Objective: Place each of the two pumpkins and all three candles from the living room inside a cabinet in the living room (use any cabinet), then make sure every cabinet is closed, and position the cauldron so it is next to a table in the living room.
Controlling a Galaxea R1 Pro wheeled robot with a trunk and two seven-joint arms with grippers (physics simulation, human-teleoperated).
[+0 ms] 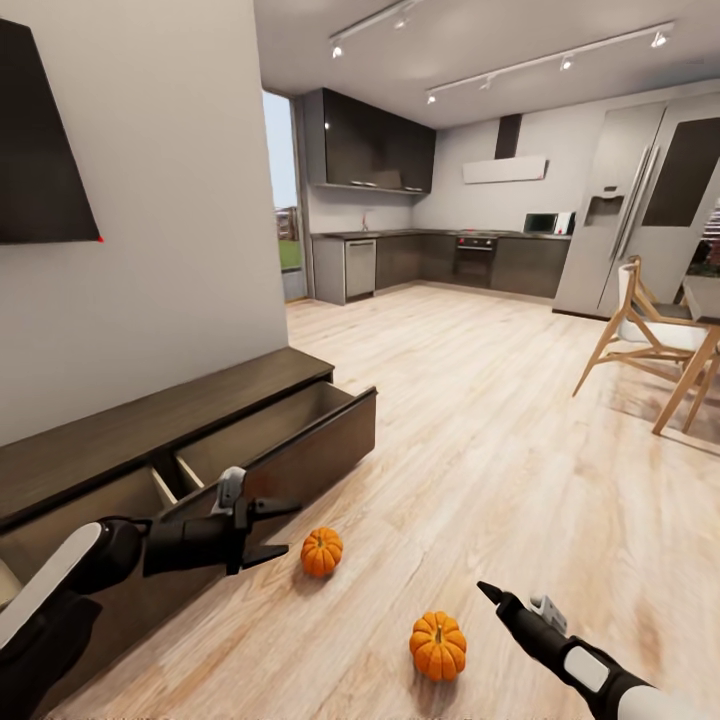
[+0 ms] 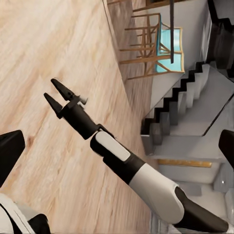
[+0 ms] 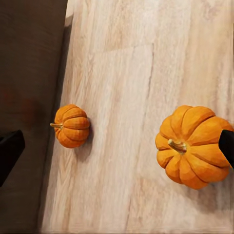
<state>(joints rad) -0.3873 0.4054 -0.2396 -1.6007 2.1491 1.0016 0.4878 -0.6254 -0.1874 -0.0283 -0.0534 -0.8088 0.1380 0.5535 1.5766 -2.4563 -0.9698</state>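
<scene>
Two orange pumpkins lie on the wooden floor: one [image 1: 321, 551] [image 3: 71, 126] close in front of the cabinet, the other [image 1: 438, 646] [image 3: 192, 146] nearer to me. The long dark-brown cabinet [image 1: 170, 420] stands along the left wall with a drawer [image 1: 300, 440] pulled out, its light interior showing. My left gripper [image 1: 283, 530] is open and hovers beside the drawer front, just left of the first pumpkin. My right gripper [image 1: 488, 591] [image 2: 52, 90] is open above the floor, right of the nearer pumpkin, which sits by one finger [image 3: 226, 146]. The candles, the cauldron and the table are out of view.
Wooden chairs [image 1: 640, 340] and a taller dining table stand at the right. A dark kitchen [image 1: 440, 255] and a fridge [image 1: 630, 210] are at the far end. A dark screen [image 1: 35, 150] hangs on the left wall. A staircase [image 2: 185, 107] shows in the left wrist view.
</scene>
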